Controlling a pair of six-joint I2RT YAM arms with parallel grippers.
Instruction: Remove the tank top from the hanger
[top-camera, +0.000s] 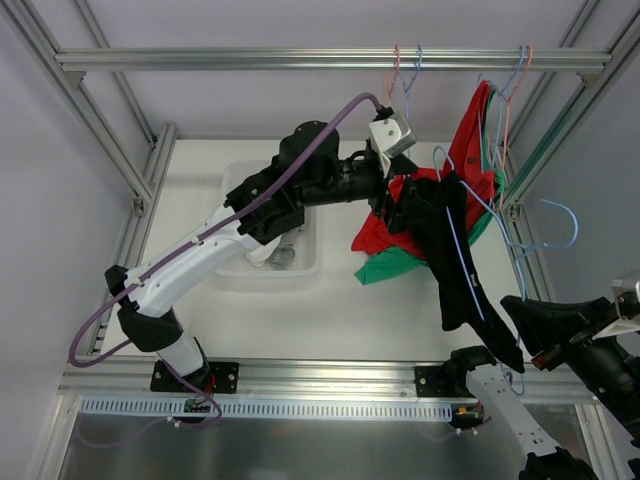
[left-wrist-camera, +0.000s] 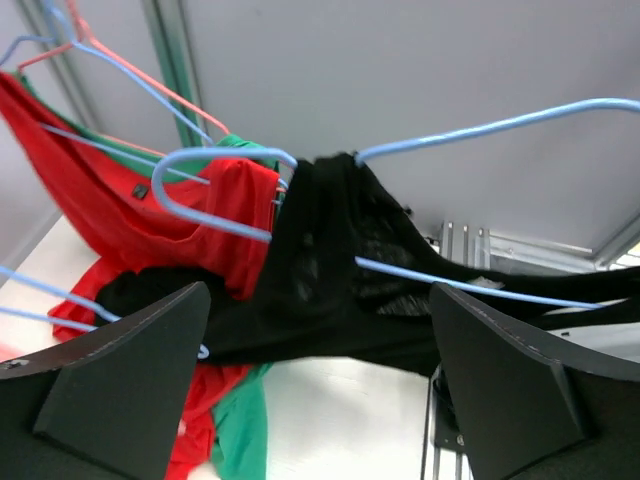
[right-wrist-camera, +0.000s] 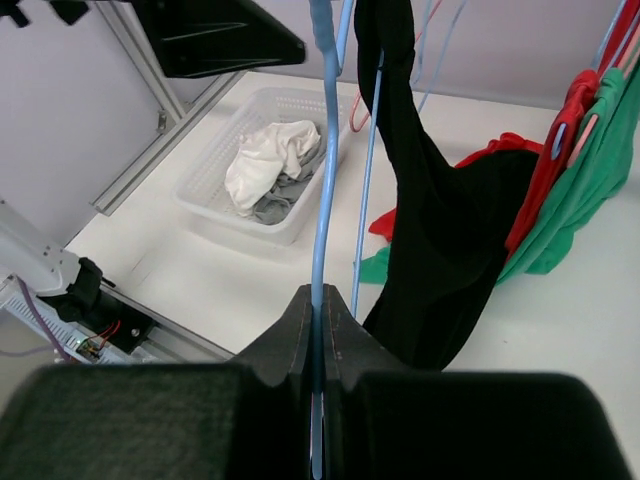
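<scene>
the right gripper is clamped tight on a wire of the blue hanger, holding it out over the table. the black tank top is draped on that hanger, its long axis running from beside the red and green garments down toward the right gripper. the left gripper is spread wide and holds nothing, with the cloth just ahead between its fingers, so the left arm looks the nearer one to pull the top away from the right arm's hold.
</scene>
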